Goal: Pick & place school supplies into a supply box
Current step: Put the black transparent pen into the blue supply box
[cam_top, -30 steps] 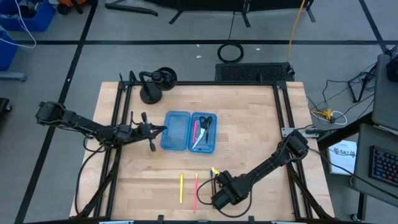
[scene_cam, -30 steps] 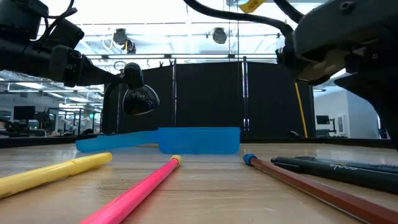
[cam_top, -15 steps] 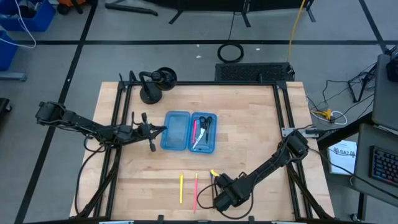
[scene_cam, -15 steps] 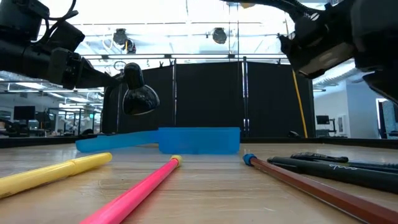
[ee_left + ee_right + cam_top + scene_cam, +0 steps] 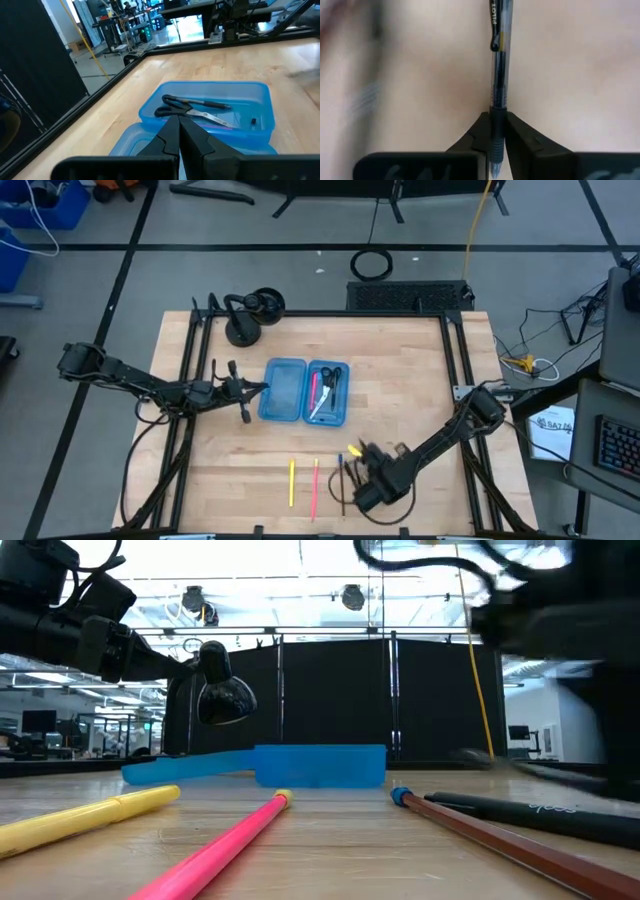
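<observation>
1. Right tool [image 5: 362,463] – lower centre of the high view, clenched on a black pen [image 5: 497,75]; has shifted toward the back of the table and lifted since the earlier frame.
2. Left tool [image 5: 250,389] – fingers pressed together, unmoved beside the supply box [image 5: 305,392].
3. Scissors [image 5: 192,107] – inside the box.

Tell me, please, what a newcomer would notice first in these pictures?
Probably the right gripper near the table's front edge, shut on a clear black pen that sticks out past its fingertips. Next, the open blue supply box at the table's middle, its right half holding the scissors and some pens. The left gripper waits shut just left of the box, while a yellow pen and a pink pencil lie near the front.
</observation>
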Robot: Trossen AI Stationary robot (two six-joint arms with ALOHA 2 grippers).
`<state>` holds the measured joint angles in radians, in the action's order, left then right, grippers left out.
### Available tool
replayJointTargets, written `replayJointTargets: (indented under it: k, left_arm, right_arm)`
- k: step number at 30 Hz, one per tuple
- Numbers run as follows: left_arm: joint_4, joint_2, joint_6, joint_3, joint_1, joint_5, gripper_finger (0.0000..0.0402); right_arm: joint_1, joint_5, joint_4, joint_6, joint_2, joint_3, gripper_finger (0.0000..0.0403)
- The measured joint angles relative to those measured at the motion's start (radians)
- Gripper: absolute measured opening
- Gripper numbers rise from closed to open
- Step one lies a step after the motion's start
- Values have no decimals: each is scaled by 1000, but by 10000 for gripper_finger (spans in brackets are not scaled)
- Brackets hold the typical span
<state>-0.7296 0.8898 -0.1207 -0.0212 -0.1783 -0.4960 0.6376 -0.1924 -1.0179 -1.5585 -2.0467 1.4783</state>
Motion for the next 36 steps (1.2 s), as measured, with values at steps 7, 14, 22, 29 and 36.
replayJointTargets:
  k: [7,14,22,29,36]
  left_arm:
    - [-1,0,1,0,0,0,8]
    - [-3,0,24,0,0,0,8]
    - [-39,0,25,0,0,0,8]
    - [-52,0,22,0,0,0,8]
    - [-60,0,21,0,0,0,8]
  right_arm:
    - [13,-134,76,-34,102,7,28]
    - [-35,-383,289,36,209,9,28]
    - [-253,-391,447,317,287,11,27]
    - [-504,-212,609,471,253,-40,27]
    - [-622,-29,817,362,226,-200,27]
